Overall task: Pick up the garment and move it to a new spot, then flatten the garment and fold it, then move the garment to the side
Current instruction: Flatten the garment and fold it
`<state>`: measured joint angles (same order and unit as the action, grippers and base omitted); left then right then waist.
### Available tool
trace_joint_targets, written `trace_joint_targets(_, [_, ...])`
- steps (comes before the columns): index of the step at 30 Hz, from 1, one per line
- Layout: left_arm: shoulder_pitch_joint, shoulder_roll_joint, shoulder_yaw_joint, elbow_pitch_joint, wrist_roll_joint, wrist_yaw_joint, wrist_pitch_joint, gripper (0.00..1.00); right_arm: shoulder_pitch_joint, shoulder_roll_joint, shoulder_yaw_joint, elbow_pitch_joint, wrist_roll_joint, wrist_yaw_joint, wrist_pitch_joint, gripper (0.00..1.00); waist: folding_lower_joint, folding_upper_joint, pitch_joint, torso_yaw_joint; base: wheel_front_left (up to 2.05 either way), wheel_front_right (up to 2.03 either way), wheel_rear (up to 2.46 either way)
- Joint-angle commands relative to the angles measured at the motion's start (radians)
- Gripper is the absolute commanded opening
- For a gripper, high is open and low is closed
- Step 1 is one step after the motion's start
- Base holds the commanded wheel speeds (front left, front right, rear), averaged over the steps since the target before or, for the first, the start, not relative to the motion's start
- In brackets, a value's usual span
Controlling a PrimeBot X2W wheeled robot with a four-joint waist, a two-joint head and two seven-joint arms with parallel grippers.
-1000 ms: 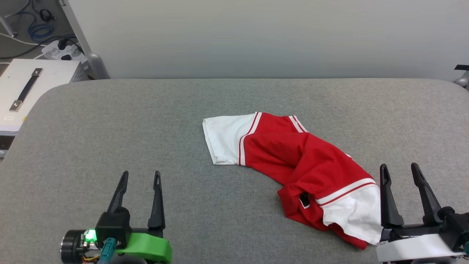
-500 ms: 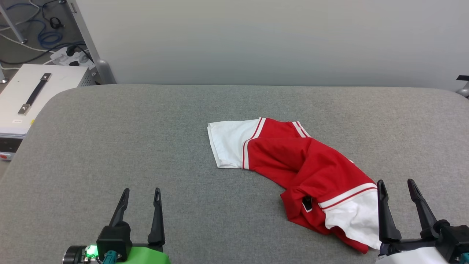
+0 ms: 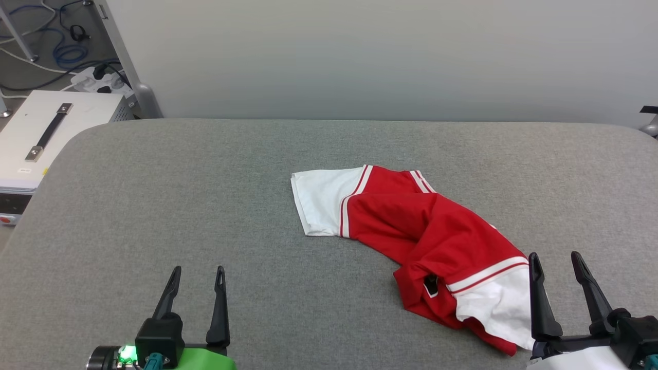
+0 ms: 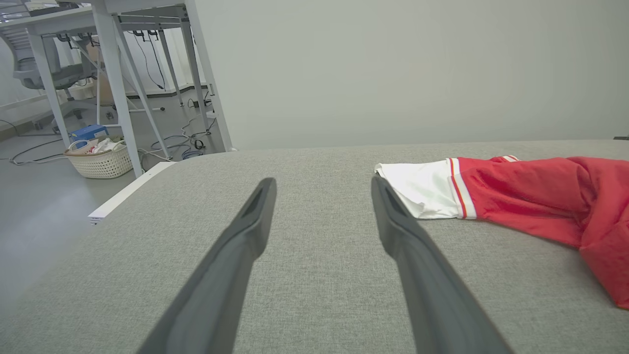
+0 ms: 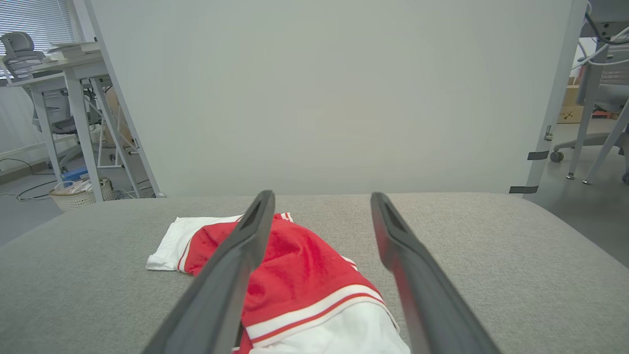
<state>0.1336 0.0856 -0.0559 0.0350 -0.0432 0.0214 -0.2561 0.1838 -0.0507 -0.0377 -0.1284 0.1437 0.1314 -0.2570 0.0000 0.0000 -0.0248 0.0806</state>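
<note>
The garment (image 3: pixel 426 241) is a red shirt with white striped sleeves, lying crumpled right of centre on the grey padded table (image 3: pixel 205 195). One white sleeve (image 3: pixel 318 200) points left, the other (image 3: pixel 496 303) lies at the near right. My right gripper (image 3: pixel 555 257) stands open just right of that near sleeve, above the table; the garment (image 5: pixel 304 265) lies below and between its fingers in the right wrist view. My left gripper (image 3: pixel 199 270) is open at the lower left, well clear of the shirt; in the left wrist view the garment (image 4: pixel 516 191) sits off to the right.
A white case with a black handle (image 3: pixel 46 131) stands off the table's left edge, with cables and a power strip (image 3: pixel 97 77) behind. A pale panel (image 3: pixel 360 56) backs the table. A basket (image 4: pixel 100 160) and desk legs stand on the floor to the left.
The head camera tilted between the first earlier frame and now, shifting the whole picture down. Both grippers sit lower in the view. The garment has not moved on the table.
</note>
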Motion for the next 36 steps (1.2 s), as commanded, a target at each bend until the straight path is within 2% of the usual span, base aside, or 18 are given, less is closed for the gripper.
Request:
trace_joint_targets(1, [0.015,-0.008,0.004,0.003,0.008,-0.006,-0.006,1.0,0.012,0.0,0.0,0.003,-0.001,-0.001,-0.005,1.0,0.0,0.0,0.0,0.0,0.0,0.0,0.0])
trace_joint_targets(13, [0.007,-0.016,0.006,0.004,0.02,-0.014,-0.006,1.0,-0.062,0.0,-0.045,-0.053,-0.045,-0.001,-0.005,1.0,0.0,0.0,0.01,0.005,0.0,0.0,0.0])
trace_joint_targets(17, [-0.016,-0.02,0.001,0.002,0.022,-0.013,-0.006,1.0,-0.149,-0.036,-0.07,-0.081,-0.072,-0.001,-0.005,1.0,0.0,0.0,0.038,0.011,0.0,0.0,0.0])
trace_joint_targets(23, [-0.057,-0.025,-0.012,-0.003,0.022,-0.008,-0.006,1.0,-0.32,-0.165,-0.069,-0.082,-0.062,-0.001,-0.005,1.0,0.0,0.0,0.093,0.026,0.0,0.0,0.0])
trace_joint_targets(28, [-0.094,-0.028,-0.021,-0.009,0.02,-0.004,-0.006,1.0,-0.461,-0.317,-0.002,0.018,0.004,-0.001,-0.005,1.0,0.0,0.0,0.142,0.045,0.0,0.0,0.0])
trace_joint_targets(31, [-0.111,-0.029,-0.025,-0.011,0.021,-0.001,-0.006,1.0,-0.517,-0.423,0.074,0.117,0.059,-0.001,0.005,1.0,0.0,0.0,0.165,0.056,0.0,0.0,0.0])
trace_joint_targets(32, [-0.115,-0.03,-0.025,-0.011,0.021,0.0,-0.006,1.0,-0.536,-0.452,0.102,0.143,0.086,-0.001,0.025,1.0,0.0,0.0,0.171,0.059,0.0,0.0,0.0])
trace_joint_targets(36, [-0.135,-0.031,-0.028,-0.016,0.019,0.003,-0.006,1.0,-0.609,-0.589,0.269,0.227,0.264,-0.001,0.231,1.0,0.0,0.0,0.207,0.069,0.0,0.0,0.0])
